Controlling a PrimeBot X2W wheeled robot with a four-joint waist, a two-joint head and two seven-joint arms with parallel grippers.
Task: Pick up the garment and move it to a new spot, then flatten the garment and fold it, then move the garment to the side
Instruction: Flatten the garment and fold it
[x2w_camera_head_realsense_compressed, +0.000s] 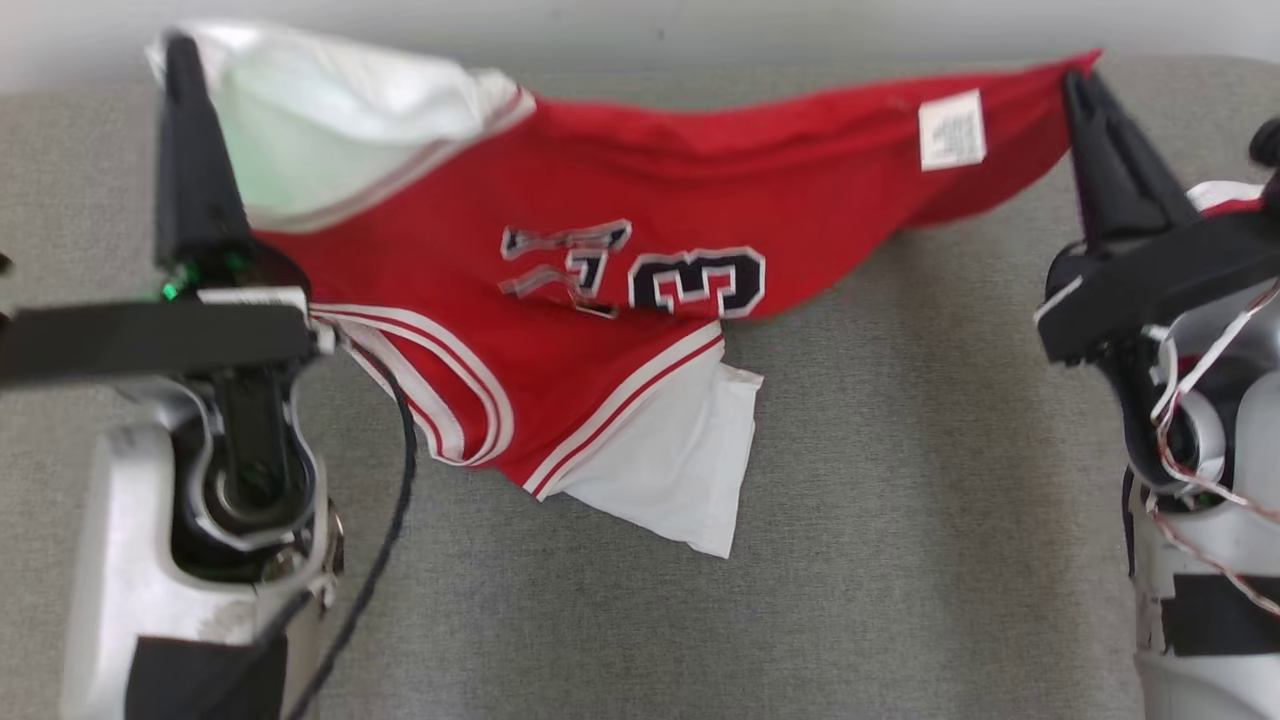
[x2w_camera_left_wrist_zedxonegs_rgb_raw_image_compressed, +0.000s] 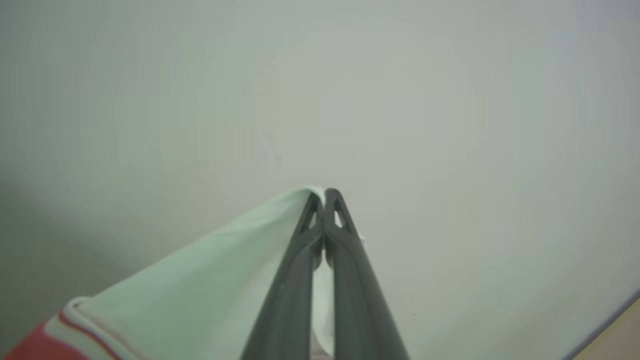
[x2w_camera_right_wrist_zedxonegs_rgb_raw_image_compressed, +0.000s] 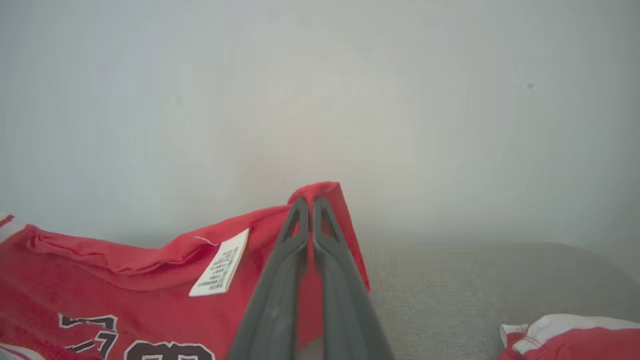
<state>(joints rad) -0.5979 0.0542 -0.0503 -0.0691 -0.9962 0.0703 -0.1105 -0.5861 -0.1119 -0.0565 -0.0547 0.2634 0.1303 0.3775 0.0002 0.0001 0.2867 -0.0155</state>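
Note:
The garment (x2w_camera_head_realsense_compressed: 620, 300), a red jersey with white sleeves, striped trim and dark numerals, hangs stretched between my two grippers above the grey surface. My left gripper (x2w_camera_head_realsense_compressed: 180, 50) is shut on the edge of a white sleeve at the upper left; the left wrist view shows its tips (x2w_camera_left_wrist_zedxonegs_rgb_raw_image_compressed: 325, 192) pinching the pale sleeve cloth (x2w_camera_left_wrist_zedxonegs_rgb_raw_image_compressed: 200, 290). My right gripper (x2w_camera_head_realsense_compressed: 1080, 80) is shut on a red corner at the upper right, near the white label (x2w_camera_head_realsense_compressed: 952, 128). In the right wrist view its tips (x2w_camera_right_wrist_zedxonegs_rgb_raw_image_compressed: 310, 200) clamp the red corner (x2w_camera_right_wrist_zedxonegs_rgb_raw_image_compressed: 327, 192). The other white sleeve (x2w_camera_head_realsense_compressed: 680, 470) droops low at the middle.
The grey fabric-covered surface (x2w_camera_head_realsense_compressed: 900, 450) spreads under the garment, with a pale wall (x2w_camera_head_realsense_compressed: 640, 25) right behind its far edge. Another piece of red-and-white cloth (x2w_camera_right_wrist_zedxonegs_rgb_raw_image_compressed: 570, 337) lies at the lower right of the right wrist view. A black cable (x2w_camera_head_realsense_compressed: 395, 500) hangs by my left arm.

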